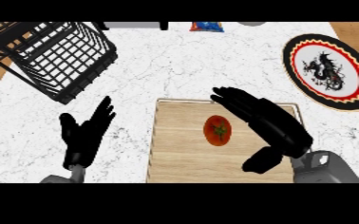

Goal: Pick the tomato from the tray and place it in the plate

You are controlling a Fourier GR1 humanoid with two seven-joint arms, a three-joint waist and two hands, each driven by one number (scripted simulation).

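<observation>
1. The tomato point(217, 130) lies on the wooden tray point(175, 142), lower centre.
2. The right hand point(270, 123) hovers just right of it, fingers point(235, 99) released, apart from it.
3. The left hand point(84, 135) rests lower left, fingers straight.
4. The plate point(324, 71) sits upper right on the surface point(182, 61).

This is a kitchen. The bench point(210, 61) has a white, grey-veined marble top, the sort fitted as a kitchen worktop. On it at the upper left stands a black wire dish rack point(60, 54). A light wooden tray point(182, 156) resembling a chopping board lies near the front, with a red tomato point(217, 130) on it. At the right edge lies a round plate point(324, 71) with a black dragon picture and a patterned black and gold rim.
</observation>
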